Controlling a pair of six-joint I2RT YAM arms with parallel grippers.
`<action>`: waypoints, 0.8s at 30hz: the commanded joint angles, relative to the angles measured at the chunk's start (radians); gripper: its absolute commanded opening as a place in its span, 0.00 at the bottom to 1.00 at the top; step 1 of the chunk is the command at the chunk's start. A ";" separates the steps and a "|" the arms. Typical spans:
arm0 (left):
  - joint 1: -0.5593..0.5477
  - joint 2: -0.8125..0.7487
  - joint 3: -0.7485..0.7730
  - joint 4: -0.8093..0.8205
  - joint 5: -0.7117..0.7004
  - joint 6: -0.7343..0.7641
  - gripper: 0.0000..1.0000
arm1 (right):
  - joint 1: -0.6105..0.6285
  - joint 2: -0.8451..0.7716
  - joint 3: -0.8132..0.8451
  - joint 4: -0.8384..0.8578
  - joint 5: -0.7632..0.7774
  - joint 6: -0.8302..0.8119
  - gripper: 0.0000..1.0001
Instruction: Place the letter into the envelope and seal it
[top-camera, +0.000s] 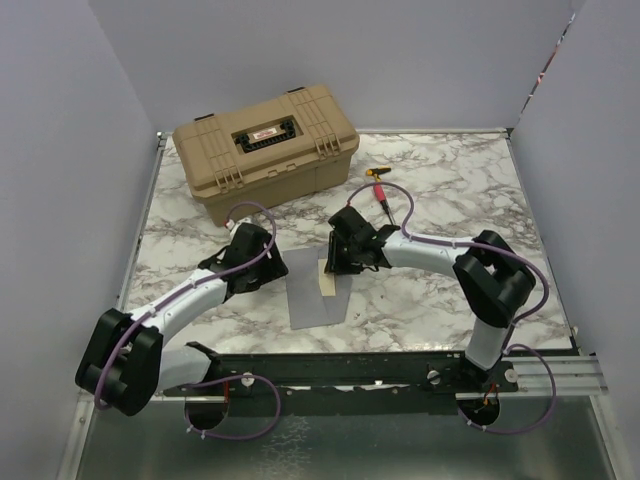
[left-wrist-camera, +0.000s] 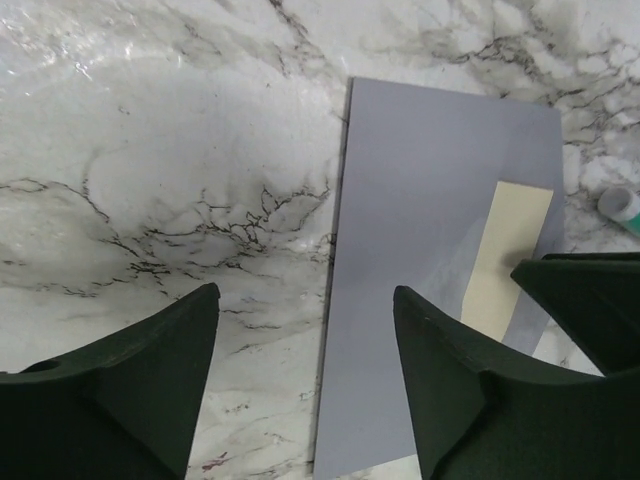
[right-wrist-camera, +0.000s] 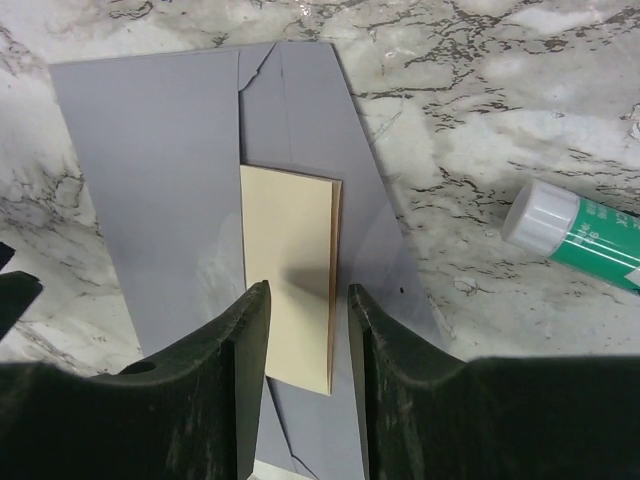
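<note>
The grey-lilac envelope (top-camera: 312, 300) lies flat on the marble table between the arms, its pointed flap (right-wrist-camera: 375, 240) open. The tan letter (right-wrist-camera: 290, 260) lies on the flap, its left edge at the pocket mouth; how far it is inside is hidden. My right gripper (right-wrist-camera: 308, 292) is open by a narrow gap, just above the letter's exposed part. My left gripper (left-wrist-camera: 305, 300) is open and empty, its fingers astride the envelope's (left-wrist-camera: 430, 220) left edge. The letter (left-wrist-camera: 510, 255) shows there as a tan strip.
A tan hard case (top-camera: 265, 150) stands at the back left. A red and yellow screwdriver (top-camera: 380, 190) lies behind the right arm. A green and white glue stick (right-wrist-camera: 575, 230) lies on the table right of the envelope.
</note>
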 joint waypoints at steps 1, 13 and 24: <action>0.000 0.051 -0.022 0.029 0.088 0.020 0.68 | 0.008 0.035 0.025 -0.029 0.036 -0.004 0.41; -0.002 0.172 -0.039 0.138 0.123 0.006 0.48 | 0.008 0.059 -0.013 0.080 -0.096 0.011 0.21; -0.002 0.211 -0.042 0.172 0.152 0.008 0.41 | 0.008 0.084 -0.023 0.169 -0.214 0.051 0.21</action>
